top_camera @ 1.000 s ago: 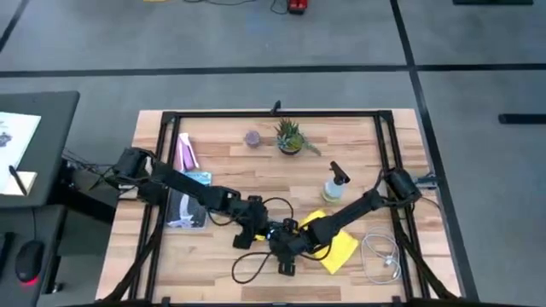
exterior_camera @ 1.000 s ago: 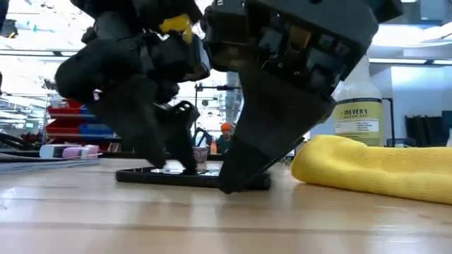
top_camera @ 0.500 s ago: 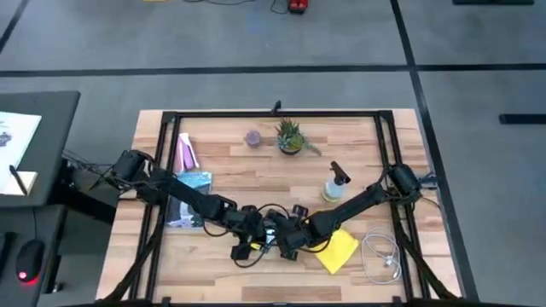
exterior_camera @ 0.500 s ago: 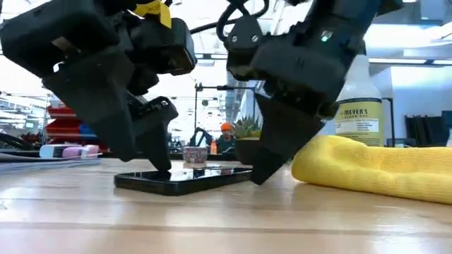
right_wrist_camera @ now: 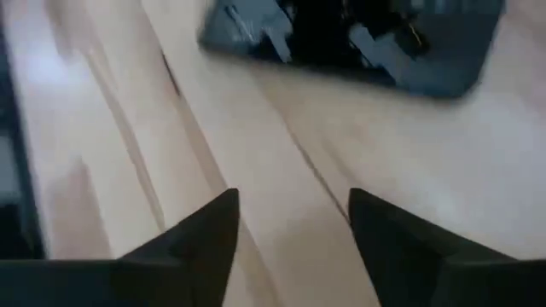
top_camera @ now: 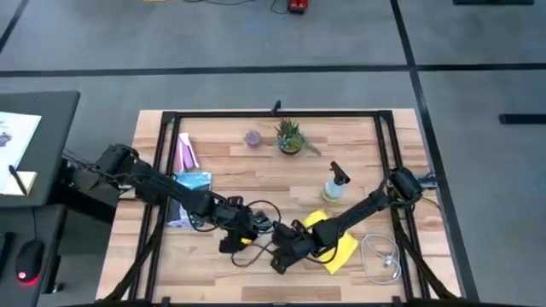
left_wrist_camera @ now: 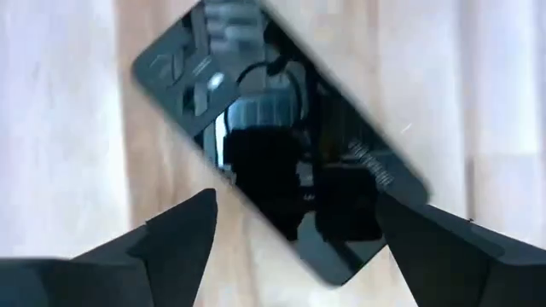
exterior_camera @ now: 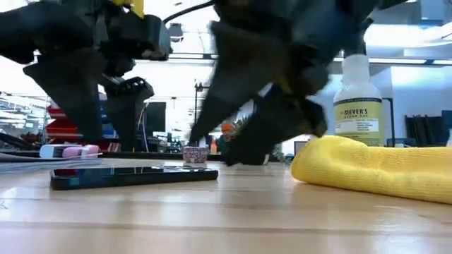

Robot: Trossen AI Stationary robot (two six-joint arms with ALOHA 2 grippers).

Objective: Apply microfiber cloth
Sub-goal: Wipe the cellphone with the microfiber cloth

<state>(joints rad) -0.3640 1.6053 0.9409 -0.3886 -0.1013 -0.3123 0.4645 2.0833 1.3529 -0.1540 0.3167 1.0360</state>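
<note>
Cloth: the bright yellow, soft microfiber cloth (top_camera: 335, 247) lies rumpled on the pale wooden slatted table (top_camera: 247, 175), toward its front right part; in the low view it forms a thick folded heap (exterior_camera: 374, 168) resting on the boards; no finger grips it
Phone: the flat black glossy smartphone (exterior_camera: 134, 176) lies flat on the table, well to the left of the cloth in the low view and apart from it; its dark screen (left_wrist_camera: 281, 158) mirrors the arm above
Left gripper: the left gripper (top_camera: 232, 241) hangs over the front middle of the table, just above the phone; its two dark fingers (left_wrist_camera: 175, 234) stand wide apart with the phone showing between them, holding nothing
Right gripper: the right gripper (top_camera: 284, 256) sits near the front edge, just left of the cloth; its fingers (right_wrist_camera: 200, 234) are spread apart over bare boards, empty, with the phone (right_wrist_camera: 358, 38) farther off
Bottle: a clear spray bottle with a yellow label (exterior_camera: 359, 113) stands upright behind the cloth
Plant: a small green potted succulent (top_camera: 289, 136) stands near the table's far edge
Cable: a coiled white cable (top_camera: 381, 256) lies right of the cloth
</note>
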